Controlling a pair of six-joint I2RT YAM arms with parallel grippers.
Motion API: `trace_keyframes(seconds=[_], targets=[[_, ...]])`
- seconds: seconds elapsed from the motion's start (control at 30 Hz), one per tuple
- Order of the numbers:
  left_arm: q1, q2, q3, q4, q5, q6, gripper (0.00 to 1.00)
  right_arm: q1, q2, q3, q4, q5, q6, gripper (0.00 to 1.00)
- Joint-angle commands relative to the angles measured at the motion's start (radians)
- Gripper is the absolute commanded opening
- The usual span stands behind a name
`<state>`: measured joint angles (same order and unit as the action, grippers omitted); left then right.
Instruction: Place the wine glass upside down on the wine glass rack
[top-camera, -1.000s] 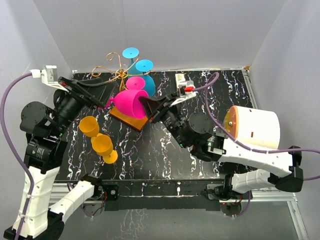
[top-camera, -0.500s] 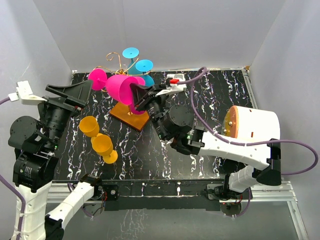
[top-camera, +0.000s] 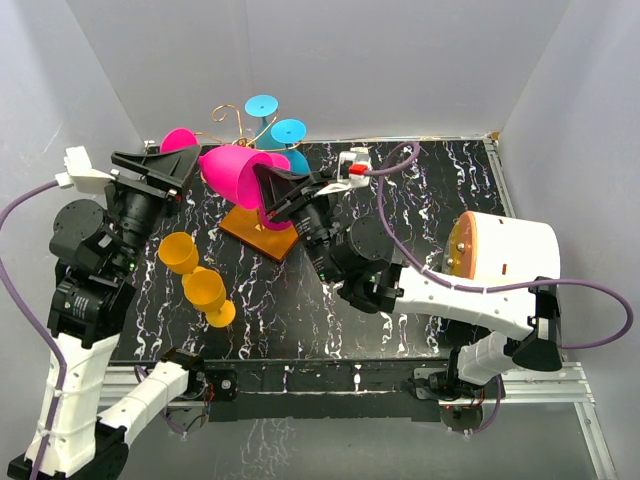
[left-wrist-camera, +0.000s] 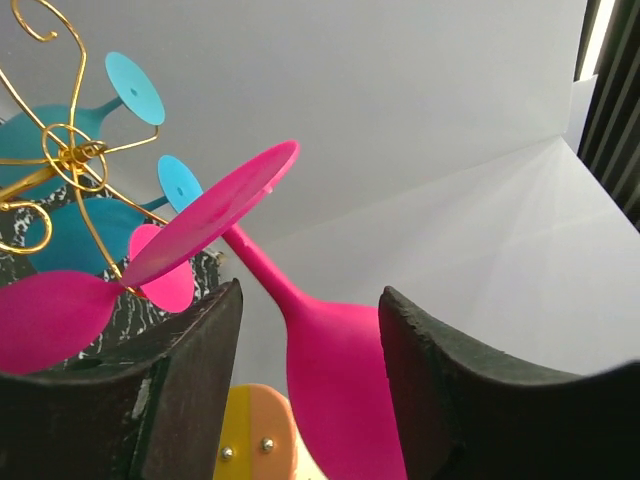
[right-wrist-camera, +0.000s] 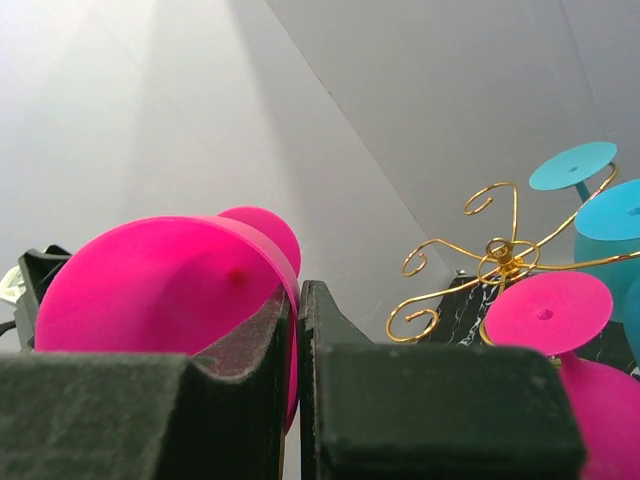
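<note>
A pink wine glass (top-camera: 230, 172) hangs in the air on its side, foot (top-camera: 178, 140) to the left. My right gripper (top-camera: 264, 188) is shut on its rim, one finger inside the bowl (right-wrist-camera: 160, 290). My left gripper (top-camera: 186, 165) is open; in the left wrist view (left-wrist-camera: 310, 292) the bowl (left-wrist-camera: 345, 385) lies between the fingers, with a gap only on its left side. The gold wire rack (top-camera: 236, 128) stands on an orange-brown base (top-camera: 262, 234) just behind and shows in both wrist views (left-wrist-camera: 70, 155) (right-wrist-camera: 495, 255).
Two teal glasses (top-camera: 286, 135) and a second pink glass (right-wrist-camera: 548, 310) hang upside down on the rack. Two yellow glasses (top-camera: 195, 272) lie on the black marbled table (top-camera: 440, 190) at front left. White walls close in the back and sides.
My right gripper has carried the pink glass up and to the left, off the rack's base. My left gripper swung away to the left, then came back with its open jaws around the glass.
</note>
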<state>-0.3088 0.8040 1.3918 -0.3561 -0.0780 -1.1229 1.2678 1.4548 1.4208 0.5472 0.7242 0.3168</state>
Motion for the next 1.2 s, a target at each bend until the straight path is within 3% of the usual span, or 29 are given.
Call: trace_keyframes(seconds=[0.0, 0.37, 0.57, 0.8, 0.93, 1.17], targets=[[0.005, 0.020, -0.024, 0.106, 0.032, -0.079, 0.52, 0.002, -0.040, -0.038, 0.130, -0.034, -0.007, 0.00], [0.005, -0.002, -0.121, 0.268, -0.062, -0.144, 0.29, 0.002, -0.072, -0.124, 0.162, -0.115, 0.017, 0.00], [0.005, -0.020, -0.148, 0.326, -0.108, -0.135, 0.00, 0.002, -0.081, -0.162, 0.164, -0.141, 0.048, 0.00], [0.005, -0.031, -0.168, 0.370, -0.112, -0.073, 0.00, 0.002, -0.108, -0.189, 0.112, -0.080, 0.057, 0.00], [0.005, -0.035, -0.160, 0.373, -0.120, -0.020, 0.00, 0.002, -0.140, -0.214, 0.065, -0.067, 0.041, 0.36], [0.005, -0.075, -0.182, 0.336, -0.205, 0.126, 0.00, 0.002, -0.211, -0.304, -0.085, -0.029, 0.019, 0.43]])
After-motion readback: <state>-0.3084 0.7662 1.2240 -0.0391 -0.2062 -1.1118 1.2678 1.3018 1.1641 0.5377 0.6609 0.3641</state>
